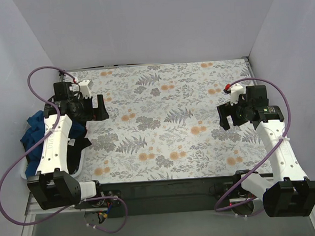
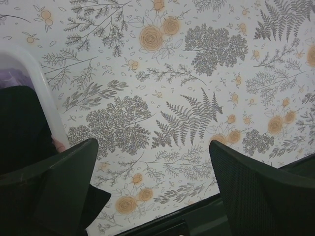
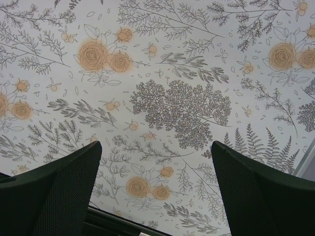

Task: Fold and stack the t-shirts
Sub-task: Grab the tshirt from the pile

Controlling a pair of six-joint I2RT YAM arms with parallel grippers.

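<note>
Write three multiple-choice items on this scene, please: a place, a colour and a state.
1. Where are the t-shirts? A) in the white bin at the left B) mid-cloth C) under the right arm
2. The flowers on the floral cloth are: A) red B) orange C) blue
3. Both arms' jaws are: A) shut on cloth B) one shut C) open, empty
Answers: 1 A, the blue heap sits in the bin; 2 B, orange blooms throughout; 3 C, both wrist views show a gap with nothing held.

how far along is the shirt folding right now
Done: nothing; no folded shirt lies on the white floral cloth. In hand: nothing; left gripper and right gripper hover open, empty. Left: the crumpled blue and black t-shirts in the white bin, all to fold and stack.
</note>
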